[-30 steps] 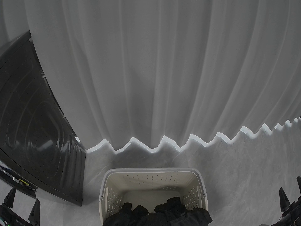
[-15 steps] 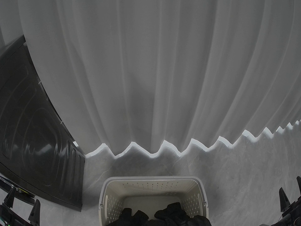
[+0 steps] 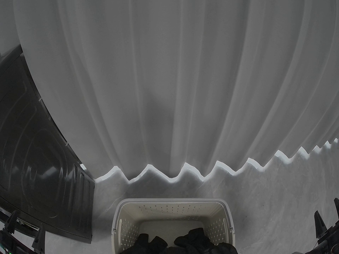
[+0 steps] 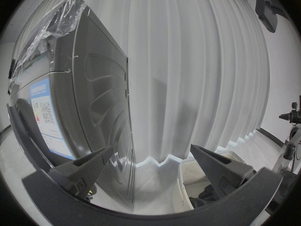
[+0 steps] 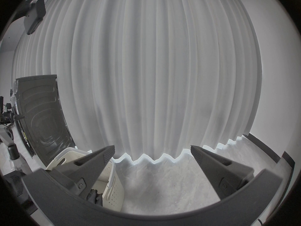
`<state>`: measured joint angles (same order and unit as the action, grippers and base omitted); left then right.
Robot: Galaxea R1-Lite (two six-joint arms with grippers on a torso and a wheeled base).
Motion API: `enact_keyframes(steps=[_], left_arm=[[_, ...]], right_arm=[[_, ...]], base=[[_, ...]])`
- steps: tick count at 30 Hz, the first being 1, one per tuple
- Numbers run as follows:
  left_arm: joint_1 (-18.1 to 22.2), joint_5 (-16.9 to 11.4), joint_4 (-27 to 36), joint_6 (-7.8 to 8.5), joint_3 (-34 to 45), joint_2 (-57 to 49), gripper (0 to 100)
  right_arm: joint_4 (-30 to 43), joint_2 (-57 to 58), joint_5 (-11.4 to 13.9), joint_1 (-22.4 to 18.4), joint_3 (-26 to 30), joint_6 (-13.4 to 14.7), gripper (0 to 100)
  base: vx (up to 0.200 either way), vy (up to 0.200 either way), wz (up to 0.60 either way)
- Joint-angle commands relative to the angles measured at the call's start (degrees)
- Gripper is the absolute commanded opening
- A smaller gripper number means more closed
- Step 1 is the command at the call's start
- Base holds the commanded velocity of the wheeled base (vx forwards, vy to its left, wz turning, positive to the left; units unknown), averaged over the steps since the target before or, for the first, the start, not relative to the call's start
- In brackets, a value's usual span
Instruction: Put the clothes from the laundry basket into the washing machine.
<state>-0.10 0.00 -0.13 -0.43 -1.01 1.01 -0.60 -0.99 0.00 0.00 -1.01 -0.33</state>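
Both grippers hang low and empty. The left gripper (image 4: 151, 148) has its fingers spread wide with nothing between them, and so does the right gripper (image 5: 152, 148). Over the last second the whole head picture has shifted, so that the basket sits lower in it and the washer farther to the left. The grippers keep their places in that picture, which points to a move of the camera and not of the things. No garment has been picked up, so the task is likely at its very start, with the robot lining itself up.

The laundry basket (image 3: 171, 202) stands on the floor (image 3: 282, 194) between the two grippers and a little ahead of them, with dark clothes (image 3: 192, 240) heaped at its near end. The washing machine (image 3: 39, 159) stands just ahead of the left gripper, reaching inward past it toward the basket. A pale curtain (image 3: 176, 89) hangs beyond everything.

The clothes are cut off at the head picture's lower edge, so their number cannot be told. The washer's door and drum opening are hidden, so whether it stands open is unclear.
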Motion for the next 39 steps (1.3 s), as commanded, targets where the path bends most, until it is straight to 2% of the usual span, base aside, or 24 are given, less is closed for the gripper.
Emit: enact_keyframes(steps=[1, 22, 39], left_arm=[[0.0, 0.0, 0.0, -0.01, 0.9, -1.0, 100], [0.0, 0.0, 0.0, -0.1, 0.9, -0.9, 100], [0.0, 0.0, 0.0, -0.01, 0.9, -1.0, 100]], right_arm=[[0.0, 1.0, 0.0, 0.0, 1.0, 0.0, 100], [0.0, 1.0, 0.0, 0.0, 1.0, 0.0, 100], [0.0, 1.0, 0.1, 0.0, 1.0, 0.0, 100]], base=[[0.0, 0.0, 0.0], [0.0, 0.0, 0.0], [-0.2, 0.0, 0.0]])
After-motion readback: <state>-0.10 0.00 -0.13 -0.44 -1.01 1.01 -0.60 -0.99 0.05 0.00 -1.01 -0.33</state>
